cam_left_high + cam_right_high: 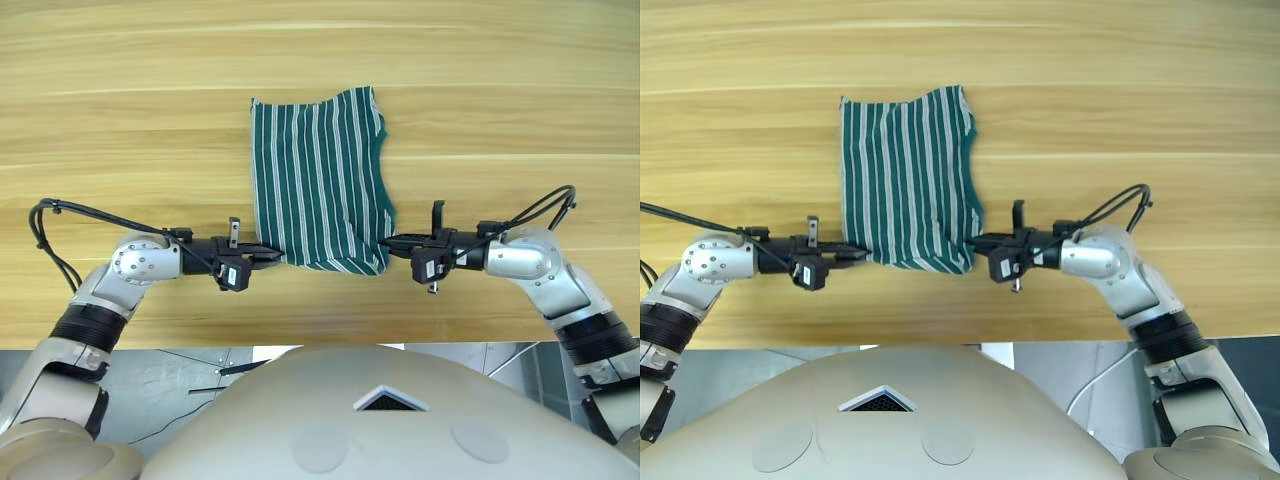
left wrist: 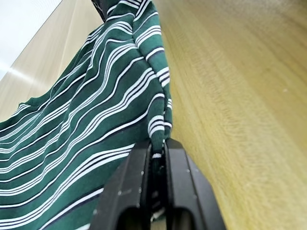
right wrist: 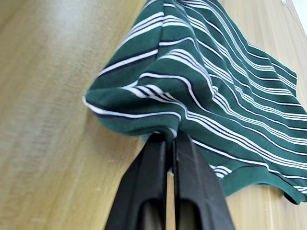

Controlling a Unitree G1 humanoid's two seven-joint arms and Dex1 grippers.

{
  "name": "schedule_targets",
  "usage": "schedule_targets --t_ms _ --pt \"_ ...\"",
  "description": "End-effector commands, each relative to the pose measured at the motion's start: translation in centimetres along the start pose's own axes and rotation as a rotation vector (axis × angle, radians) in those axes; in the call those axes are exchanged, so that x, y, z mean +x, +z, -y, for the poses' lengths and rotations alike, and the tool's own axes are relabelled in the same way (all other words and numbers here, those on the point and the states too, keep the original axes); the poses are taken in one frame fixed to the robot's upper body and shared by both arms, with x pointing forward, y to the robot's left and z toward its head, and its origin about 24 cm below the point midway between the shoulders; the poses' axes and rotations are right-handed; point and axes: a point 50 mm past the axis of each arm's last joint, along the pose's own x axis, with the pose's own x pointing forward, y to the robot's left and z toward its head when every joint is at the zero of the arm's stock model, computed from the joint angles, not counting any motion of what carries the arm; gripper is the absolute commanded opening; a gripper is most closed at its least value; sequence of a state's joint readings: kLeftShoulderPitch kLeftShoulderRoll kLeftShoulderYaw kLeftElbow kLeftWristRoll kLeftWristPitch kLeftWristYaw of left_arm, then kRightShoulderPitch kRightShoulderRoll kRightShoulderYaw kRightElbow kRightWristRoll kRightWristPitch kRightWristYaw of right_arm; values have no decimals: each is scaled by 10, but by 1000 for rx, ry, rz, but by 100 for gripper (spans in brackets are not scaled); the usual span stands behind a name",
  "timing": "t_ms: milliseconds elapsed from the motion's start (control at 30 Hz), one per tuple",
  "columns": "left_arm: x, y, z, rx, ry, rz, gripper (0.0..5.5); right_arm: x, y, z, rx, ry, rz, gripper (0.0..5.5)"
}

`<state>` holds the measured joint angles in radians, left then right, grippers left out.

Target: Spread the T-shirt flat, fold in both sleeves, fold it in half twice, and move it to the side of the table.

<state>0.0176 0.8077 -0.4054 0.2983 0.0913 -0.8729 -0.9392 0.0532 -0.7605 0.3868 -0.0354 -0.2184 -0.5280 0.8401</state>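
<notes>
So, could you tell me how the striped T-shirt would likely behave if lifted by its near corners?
Probably floppy: the T-shirt bunches and drapes where the left gripper and right gripper pinch it. Likely light: the thin fabric folds softly. It may sag between them.

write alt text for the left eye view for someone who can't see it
A green, white-striped T-shirt, folded narrow, lies on a wooden table. The left tool and right tool each pinch one of its near corners.
</notes>
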Motion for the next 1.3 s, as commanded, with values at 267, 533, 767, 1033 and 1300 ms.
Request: schedule_targets --t_ms 267,533,767,1033,1300 --pt "0 13 9 -70 -58 94 18 -13 -4 3 6 -2 -15 0" --pt "-16 35 0 -74 21 212 18 -43 20 -6 44 20 99 0" --pt "-22 41 14 -153 75 277 18 -65 42 -27 93 55 211 0" --pt "-29 60 30 -216 85 371 18 -72 45 -21 84 12 226 0" --pt "-27 46 2 -195 227 325 18 -64 31 -2 74 -104 178 0"
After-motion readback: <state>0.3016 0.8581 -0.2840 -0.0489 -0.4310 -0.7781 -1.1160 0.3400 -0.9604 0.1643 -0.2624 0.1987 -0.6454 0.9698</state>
